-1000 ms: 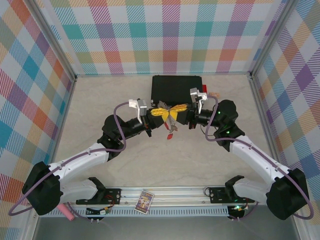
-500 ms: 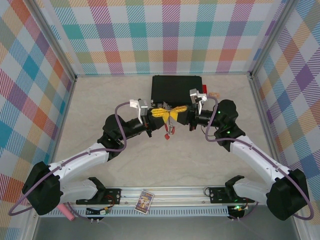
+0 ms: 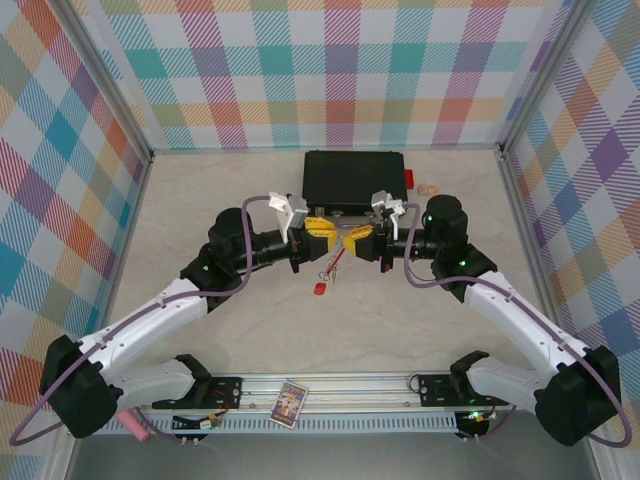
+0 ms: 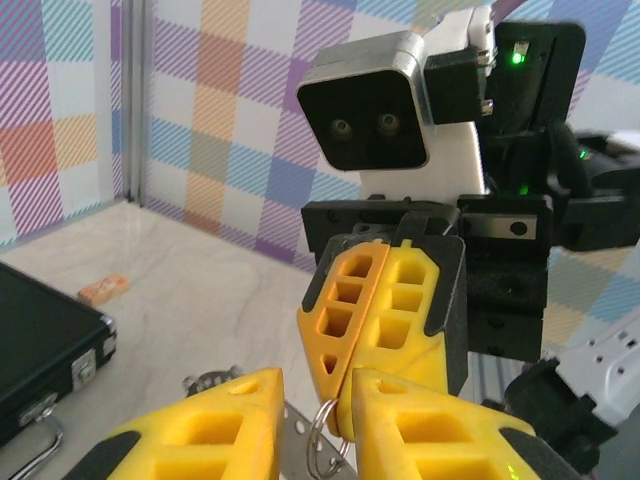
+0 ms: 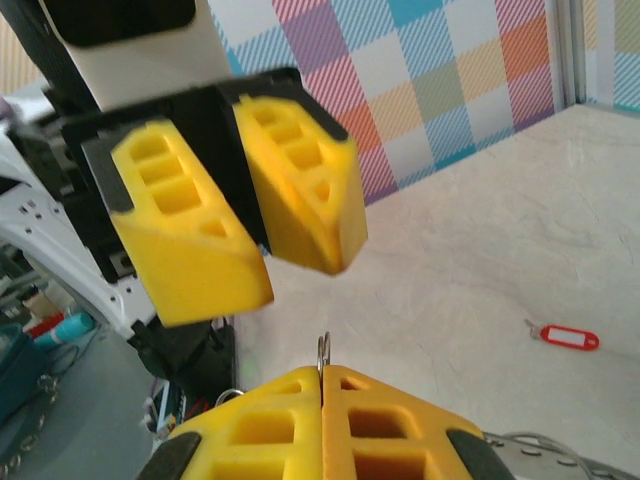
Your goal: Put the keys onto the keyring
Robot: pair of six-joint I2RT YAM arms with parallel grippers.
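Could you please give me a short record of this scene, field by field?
left end effector: open, nothing between its fingers, facing the right one
right end effector: shut on the thin wire of the keyring
red-tagged key: lying loose on the table
black case: on the table behind both end effectors

Pastel plaid walls (image 3: 340, 70) close the beige marbled tabletop (image 3: 380, 330) at 9, 12 and 3 o'clock; an aluminium rail (image 3: 350, 388) spans 6 o'clock under even light.
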